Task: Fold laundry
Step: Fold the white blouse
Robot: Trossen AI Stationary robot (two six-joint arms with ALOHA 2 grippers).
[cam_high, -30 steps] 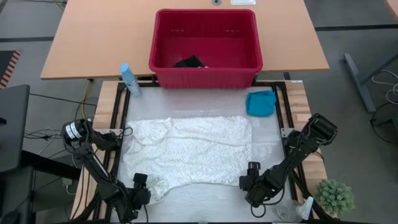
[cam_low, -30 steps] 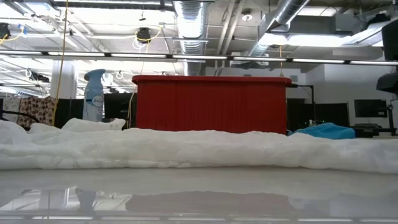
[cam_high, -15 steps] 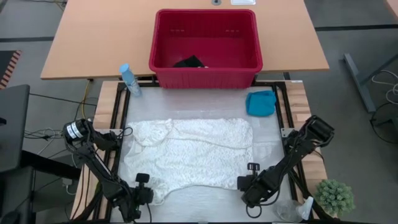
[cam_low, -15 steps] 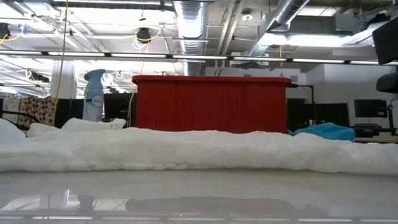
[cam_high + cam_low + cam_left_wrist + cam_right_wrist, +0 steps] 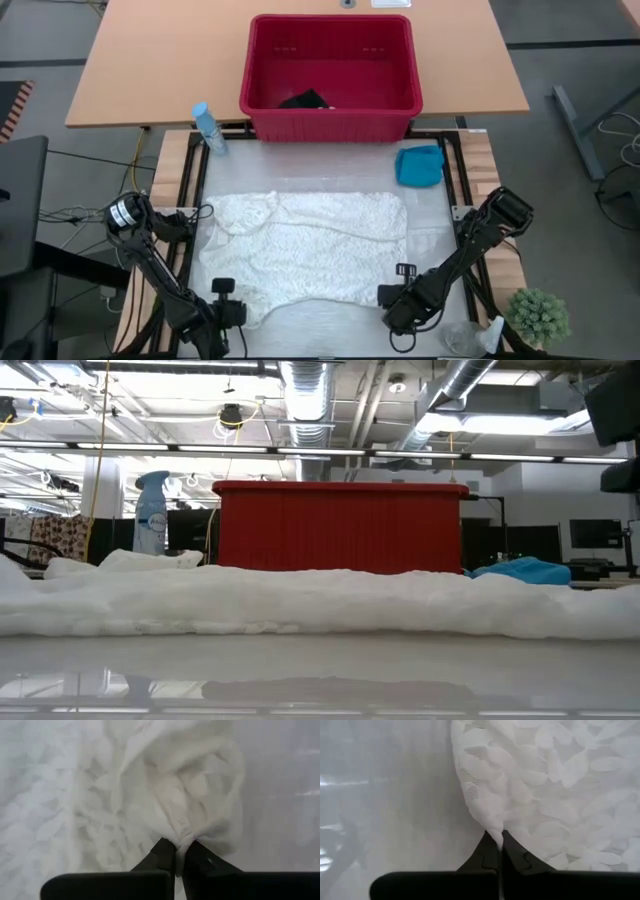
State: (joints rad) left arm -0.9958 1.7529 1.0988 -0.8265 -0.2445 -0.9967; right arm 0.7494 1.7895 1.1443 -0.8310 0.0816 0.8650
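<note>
The cream-white lacy cloth (image 5: 305,245) lies spread over the table's middle and shows as a long white ridge (image 5: 320,605) in the low view. My left gripper (image 5: 232,312) is shut on its near left corner. My right gripper (image 5: 392,298) is shut on its near right corner. The turquoise garment (image 5: 420,165) rests on the table at the far right. A dark garment (image 5: 305,100) sits inside the red basket (image 5: 330,125). My left gripper pinches a bunched fold at the cloth's near left corner (image 5: 181,836) between its two fingers, coming steeply from above. The gathered cloth rises toward the fingers; the rest lies on the table. My right gripper pinches the cloth's near right corner tip (image 5: 496,834) between its two fingers, pointing down. That corner is drawn up into a point, the cloth behind it on the table.
The red basket stands at the table's far edge. A spray bottle (image 5: 208,127) stands at the far left. A small green plant (image 5: 540,318) and a clear bottle (image 5: 480,338) sit off the near right corner. Bare tabletop (image 5: 320,325) runs along the near edge.
Both grippers have shut on the cloth's near corners and risen a little. The left corner is bunched up and the right corner pulled up into a point, while the rest of the cloth has stayed flat where it was.
</note>
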